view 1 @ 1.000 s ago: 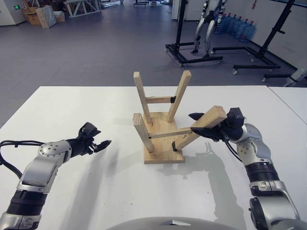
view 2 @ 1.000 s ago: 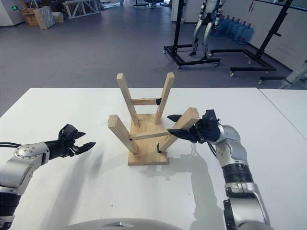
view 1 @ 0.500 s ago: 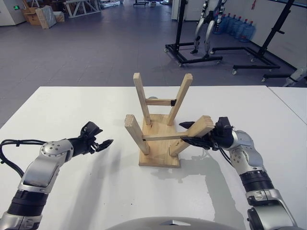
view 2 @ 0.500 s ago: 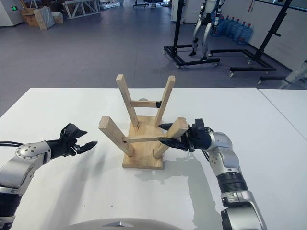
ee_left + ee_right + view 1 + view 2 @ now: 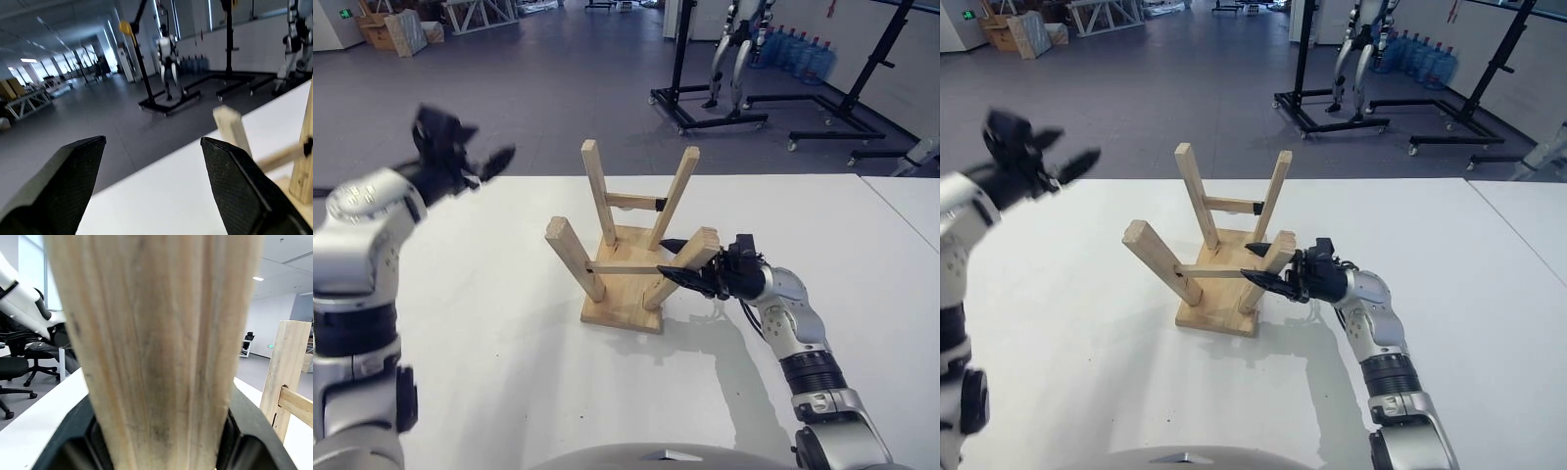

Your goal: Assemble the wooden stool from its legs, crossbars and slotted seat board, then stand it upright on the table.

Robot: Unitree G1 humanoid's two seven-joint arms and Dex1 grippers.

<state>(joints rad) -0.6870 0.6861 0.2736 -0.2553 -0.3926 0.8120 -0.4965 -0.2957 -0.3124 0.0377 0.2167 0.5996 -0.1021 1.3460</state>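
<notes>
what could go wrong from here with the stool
The right gripper clamps one leg of the upturned stool alone, while the left gripper hangs open, high and far off: flipping from that single leg might loosen its joint in the seat board or drop the stool. Nothing braces the seat board on the table, so a push could slide it.
</notes>
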